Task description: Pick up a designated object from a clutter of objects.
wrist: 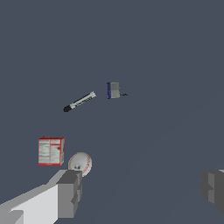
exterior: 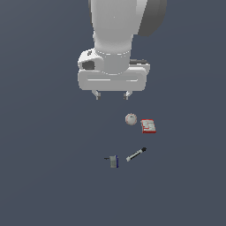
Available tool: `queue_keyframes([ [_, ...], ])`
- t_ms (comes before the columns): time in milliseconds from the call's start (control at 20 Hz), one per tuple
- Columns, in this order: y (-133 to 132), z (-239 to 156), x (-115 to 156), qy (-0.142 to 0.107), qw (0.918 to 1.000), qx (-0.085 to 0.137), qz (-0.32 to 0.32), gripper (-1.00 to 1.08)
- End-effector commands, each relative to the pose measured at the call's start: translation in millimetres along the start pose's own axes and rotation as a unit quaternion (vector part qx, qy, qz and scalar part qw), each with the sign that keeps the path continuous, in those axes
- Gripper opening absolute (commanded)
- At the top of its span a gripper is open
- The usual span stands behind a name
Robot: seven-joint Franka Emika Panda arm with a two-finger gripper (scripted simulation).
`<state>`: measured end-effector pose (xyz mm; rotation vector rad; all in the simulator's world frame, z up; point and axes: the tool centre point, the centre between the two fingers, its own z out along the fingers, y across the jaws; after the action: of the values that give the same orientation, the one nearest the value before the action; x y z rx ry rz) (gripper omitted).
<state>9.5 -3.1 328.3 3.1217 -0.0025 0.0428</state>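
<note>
Ball (wrist: 80,162) partly behind a tool finger (wrist: 70,194); red box (exterior: 148,126) print too small to read.

All there is apart from the work itself is the bench (exterior: 39,176), a flat surface in a dull slate blue-grey. It fills the exterior view from edge to edge, with no rim or corner showing, so I cannot tell where it ends. Its colour is even and matte, without pattern or marking. The wrist view shows the same plain surface (wrist: 166,52), with a faintly paler diagonal streak across one part.
</note>
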Motion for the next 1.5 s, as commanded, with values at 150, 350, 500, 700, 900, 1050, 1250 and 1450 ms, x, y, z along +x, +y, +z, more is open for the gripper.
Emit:
queue_keyframes([
  [150,-4,-2,0,0.000,1.0000,0.001,-0.006,1.00],
  [350,-21,-8,-1,0.002,0.9996,0.003,-0.030,1.00],
  [500,-27,-11,-2,0.003,0.9993,0.003,-0.036,1.00],
  [700,-26,-9,-2,0.003,0.9993,0.003,-0.037,1.00],
  [900,-29,-2,-2,0.002,0.9987,0.003,-0.051,1.00],
  [1050,-33,9,-4,0.002,0.9975,0.002,-0.070,1.00],
  [1250,-41,29,-7,0.001,0.9942,0.001,-0.107,1.00],
  [1450,-51,57,-14,-0.001,0.9875,0.000,-0.158,1.00],
])
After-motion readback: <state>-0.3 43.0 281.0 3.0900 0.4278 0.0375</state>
